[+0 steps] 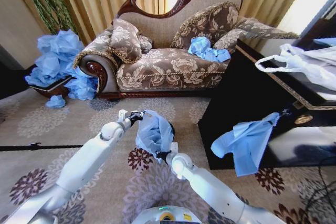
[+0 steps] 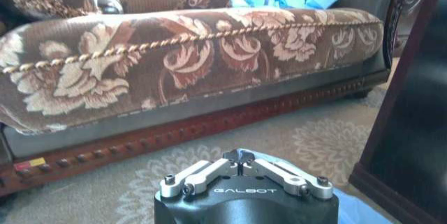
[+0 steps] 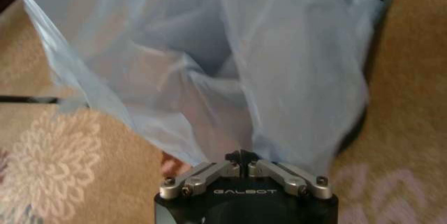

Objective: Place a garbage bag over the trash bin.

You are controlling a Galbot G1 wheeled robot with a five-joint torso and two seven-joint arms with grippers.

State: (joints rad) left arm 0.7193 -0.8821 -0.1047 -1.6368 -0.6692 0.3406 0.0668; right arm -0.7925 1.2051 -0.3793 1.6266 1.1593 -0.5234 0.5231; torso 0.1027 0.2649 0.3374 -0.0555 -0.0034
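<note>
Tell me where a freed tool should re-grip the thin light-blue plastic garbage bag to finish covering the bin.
Probably the loose hem of the thin light-blue plastic garbage bag between the two pinch points, approached from above. The left tool holds its far edge and the right tool its near edge, both shut on the film. The small black cylindrical trash bin shows uncovered rim along one side, where the slack hem hangs.

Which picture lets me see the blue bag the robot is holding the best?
The right wrist view: the garbage bag spreads wide open, pinched by the right hand, with the trash bin dark behind it. The head view shows it small, stretched between both hands. The left wrist view shows a sliver behind the left hand.
</note>
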